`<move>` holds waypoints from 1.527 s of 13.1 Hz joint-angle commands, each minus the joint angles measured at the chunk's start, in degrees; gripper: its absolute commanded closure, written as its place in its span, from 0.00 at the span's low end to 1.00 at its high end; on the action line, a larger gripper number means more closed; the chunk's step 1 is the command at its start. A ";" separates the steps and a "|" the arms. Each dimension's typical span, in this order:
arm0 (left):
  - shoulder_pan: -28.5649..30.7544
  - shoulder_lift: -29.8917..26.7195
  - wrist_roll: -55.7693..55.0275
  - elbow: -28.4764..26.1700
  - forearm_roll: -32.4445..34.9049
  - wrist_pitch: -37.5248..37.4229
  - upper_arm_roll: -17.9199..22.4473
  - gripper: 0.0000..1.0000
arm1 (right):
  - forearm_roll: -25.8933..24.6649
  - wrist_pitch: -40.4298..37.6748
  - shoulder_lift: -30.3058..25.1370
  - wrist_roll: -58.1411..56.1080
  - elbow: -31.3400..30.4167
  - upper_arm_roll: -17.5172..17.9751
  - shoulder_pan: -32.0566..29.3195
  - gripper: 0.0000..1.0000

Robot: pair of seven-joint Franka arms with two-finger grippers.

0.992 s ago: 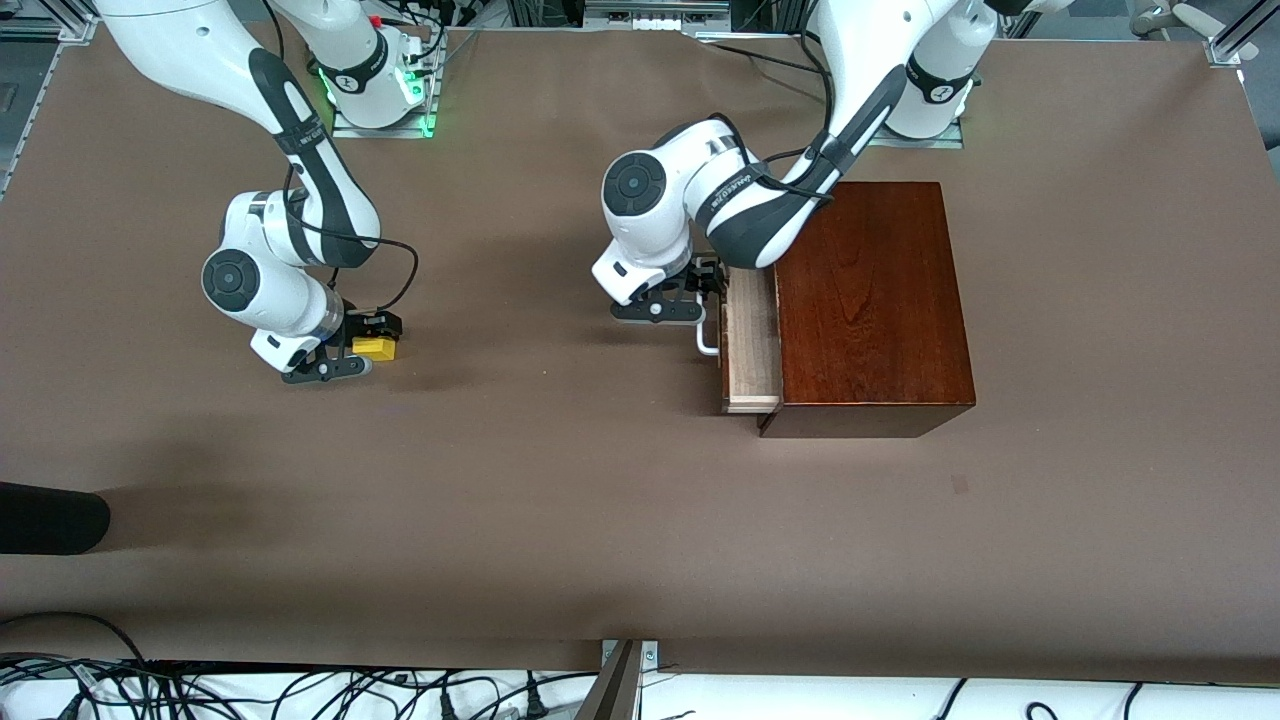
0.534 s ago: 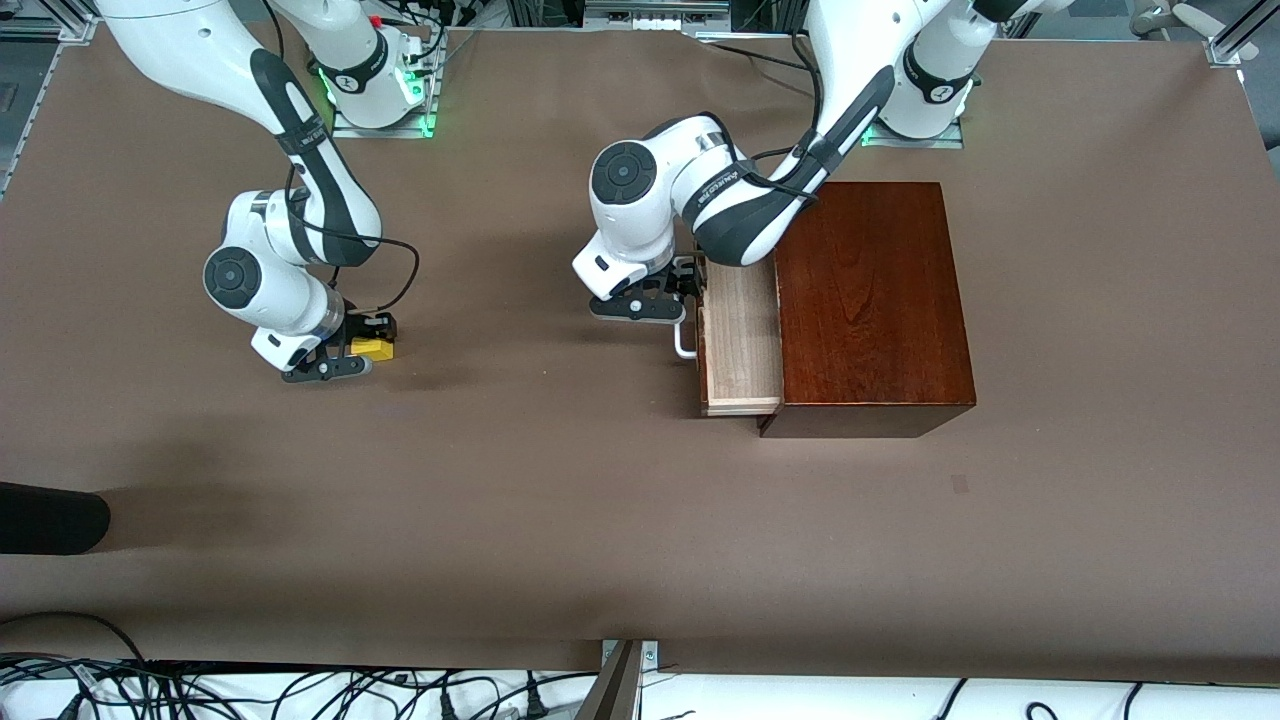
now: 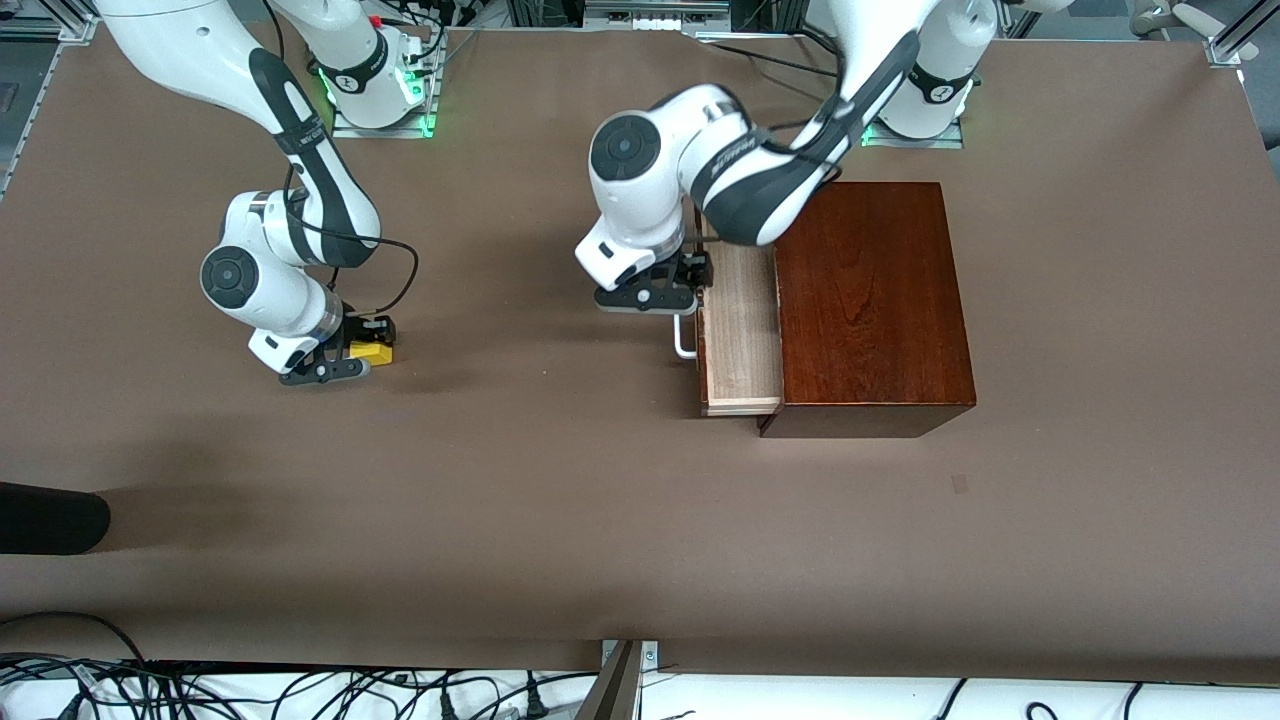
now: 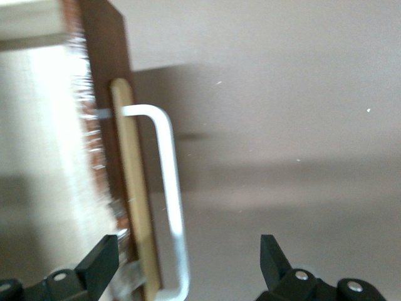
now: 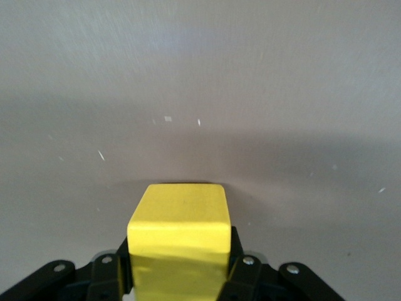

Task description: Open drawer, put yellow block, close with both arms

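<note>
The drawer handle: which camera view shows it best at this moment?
The left wrist view: the white handle fills the picture, standing off the dark front of the drawer, between the open fingers of the left gripper. The front view shows only its lower end. The right wrist view shows none of it.

White jointed arms point(image 3: 300, 170), dark grey joint bands, black cables, black screw-studded grippers point(image 5: 182, 276).
</note>
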 commanded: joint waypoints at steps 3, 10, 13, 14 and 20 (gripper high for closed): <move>7.95 -9.22 4.68 -0.64 -0.93 -9.20 -0.33 0.00 | -0.08 -13.02 -2.43 -1.58 9.97 0.17 -0.08 1.00; 24.21 -17.06 28.49 0.76 -3.38 -15.18 -0.51 0.00 | 0.09 -38.79 -0.06 -4.13 34.85 0.96 3.86 1.00; 31.42 -17.15 39.29 5.76 -6.28 -21.58 -0.51 0.00 | -0.09 -39.77 -0.05 -5.19 38.02 1.14 8.87 1.00; 33.44 -17.15 43.07 7.17 -6.81 -24.13 -0.51 0.00 | -0.09 -39.77 -0.05 -6.24 39.25 1.14 10.80 1.00; 34.88 -27.66 51.88 -1.91 -13.75 -18.40 13.25 0.00 | -4.36 -39.67 8.08 -9.58 53.09 1.14 30.38 1.00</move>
